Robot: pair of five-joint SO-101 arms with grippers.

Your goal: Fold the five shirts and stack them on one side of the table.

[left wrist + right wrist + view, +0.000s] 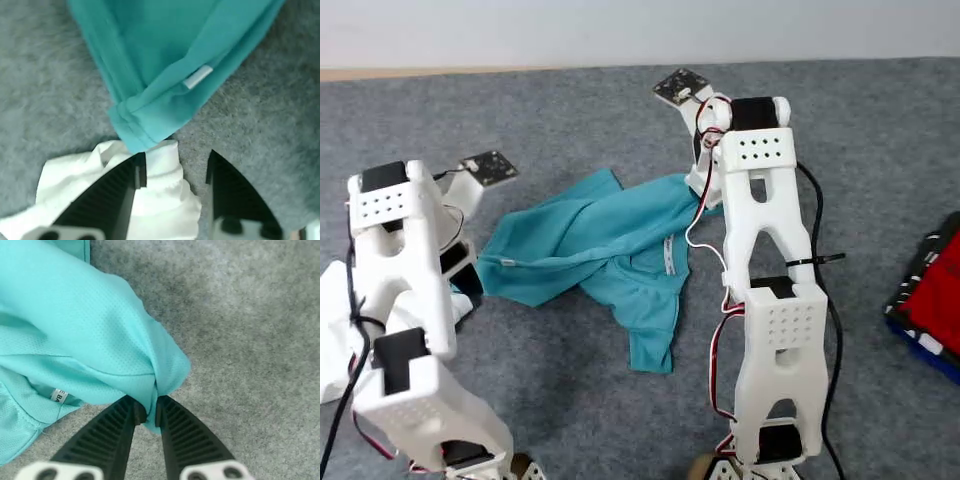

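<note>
A teal shirt (600, 245) lies crumpled in the middle of the grey table. My right gripper (146, 407) is shut on a fold of its edge (165, 370), at the shirt's right side below the right arm's wrist (705, 190). My left gripper (176, 157) stands open at the shirt's left corner (137, 135), which lies just off one fingertip (140, 165). Under and between the left fingers lies a white shirt (160, 200), bunched at the table's left edge (332, 330).
A pile of red, blue and black-and-white patterned cloth (930, 295) sits at the right edge. The grey carpet-like table surface (880, 160) is bare to the back and right. Both arm bases stand at the front edge.
</note>
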